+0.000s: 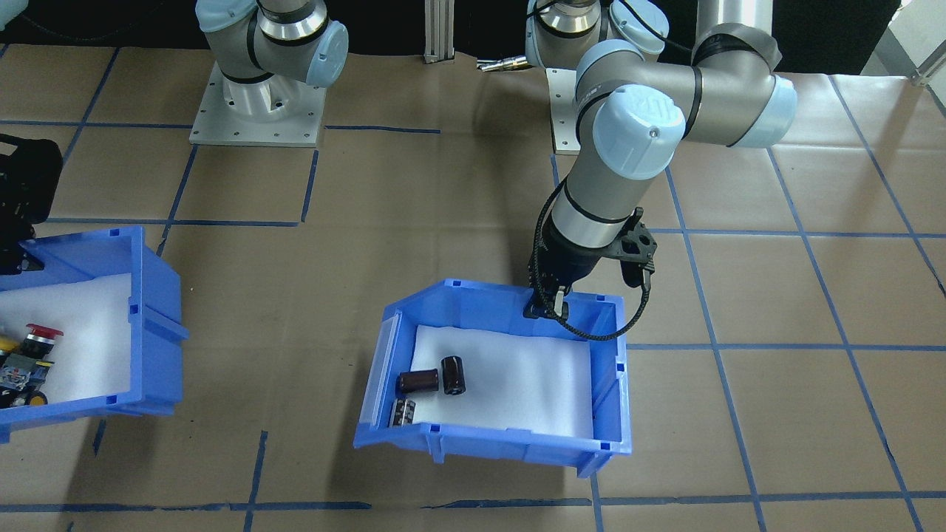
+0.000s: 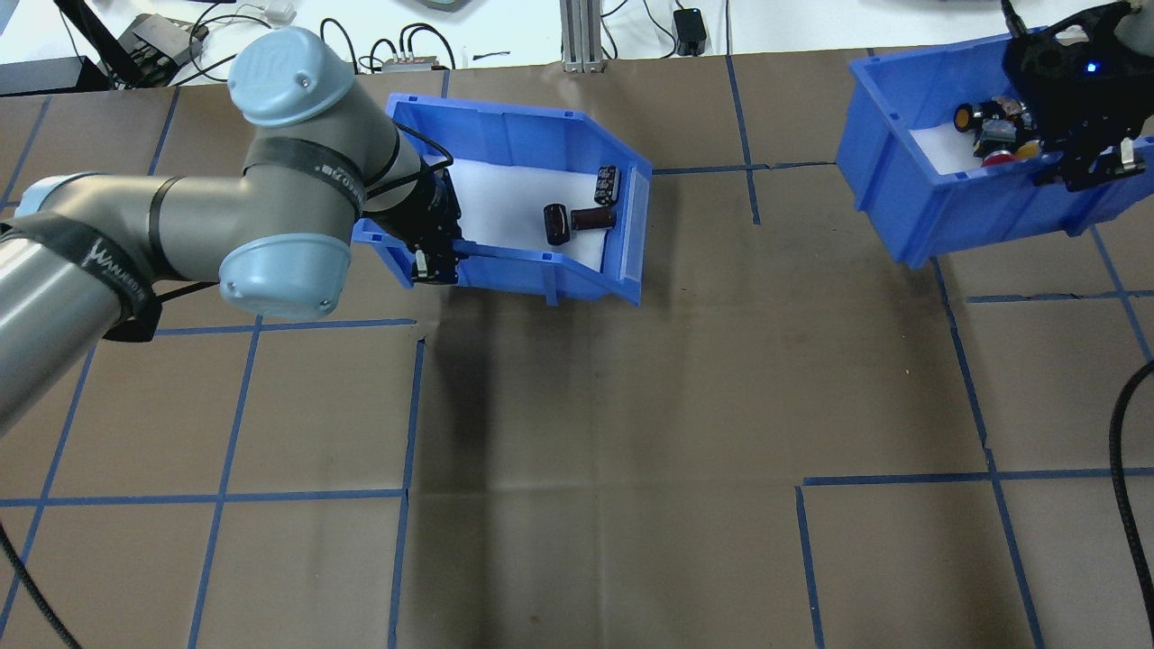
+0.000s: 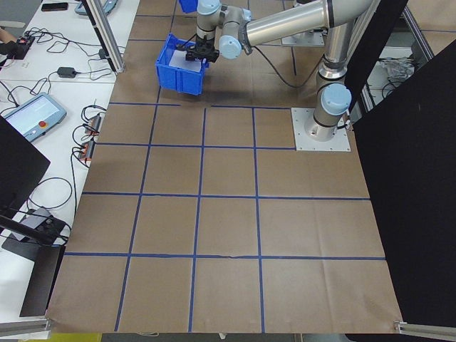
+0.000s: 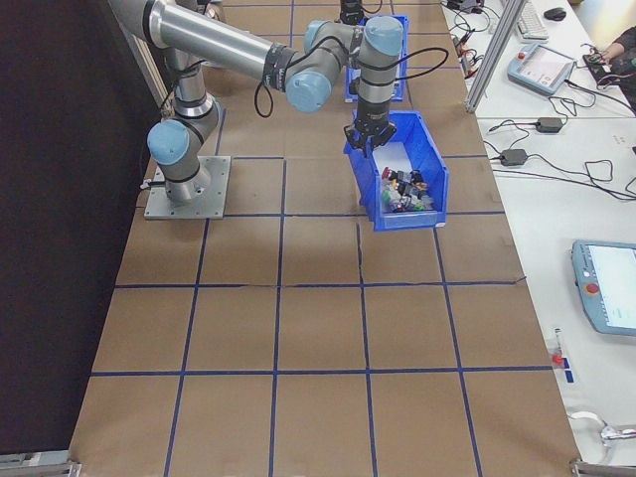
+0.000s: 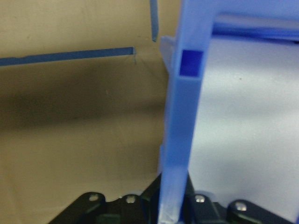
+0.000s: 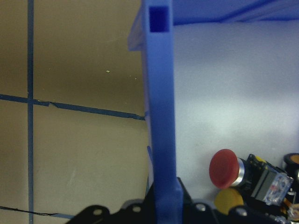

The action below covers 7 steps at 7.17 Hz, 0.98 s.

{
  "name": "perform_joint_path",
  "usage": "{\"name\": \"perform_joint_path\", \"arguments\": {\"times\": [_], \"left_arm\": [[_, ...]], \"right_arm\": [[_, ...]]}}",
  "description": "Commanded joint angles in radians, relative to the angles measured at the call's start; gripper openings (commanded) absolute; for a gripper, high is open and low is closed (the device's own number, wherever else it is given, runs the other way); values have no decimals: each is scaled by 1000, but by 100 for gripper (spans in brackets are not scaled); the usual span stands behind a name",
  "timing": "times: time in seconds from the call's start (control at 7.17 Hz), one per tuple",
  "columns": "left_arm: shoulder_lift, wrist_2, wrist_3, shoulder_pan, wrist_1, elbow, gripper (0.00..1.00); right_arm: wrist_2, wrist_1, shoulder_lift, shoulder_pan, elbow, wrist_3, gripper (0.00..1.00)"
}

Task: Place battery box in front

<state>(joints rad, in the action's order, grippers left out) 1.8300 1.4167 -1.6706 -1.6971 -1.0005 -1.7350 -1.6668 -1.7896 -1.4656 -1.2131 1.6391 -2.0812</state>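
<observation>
Here, blue battery box (image 1: 510,443) with white floor, dark cells (image 1: 417,382), left jaws clamping its wall.

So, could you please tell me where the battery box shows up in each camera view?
Front-facing: battery box, bottom centre.
Overhead: upper centre-left.
Exterior left: small, near the top, left of centre.
Exterior right: only a blue sliver at the top behind the arm; hard to confirm.
Left wrist: its wall runs up the middle.
Right wrist: not in it.
Shared landmark: the left hand gripping its wall.
</observation>
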Motion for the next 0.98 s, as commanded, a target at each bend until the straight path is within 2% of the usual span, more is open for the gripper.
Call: {"name": "perform_joint_path", "arguments": {"times": [0.0, 0.14, 0.56, 0.84], "left_arm": [[134, -7, -127, -64, 2, 147, 0], [176, -5, -212, -100, 2, 196, 0], [218, -5, -244, -122, 6, 224, 1], [230, -8, -270, -140, 6, 226, 10]], "right_arm": [[-4, -34, -51, 14, 105, -31, 0], [-4, -36, -82, 14, 138, -25, 0], [-2, -79, -136, 17, 231, 83, 0], [-2, -77, -139, 17, 237, 128, 0]]}}
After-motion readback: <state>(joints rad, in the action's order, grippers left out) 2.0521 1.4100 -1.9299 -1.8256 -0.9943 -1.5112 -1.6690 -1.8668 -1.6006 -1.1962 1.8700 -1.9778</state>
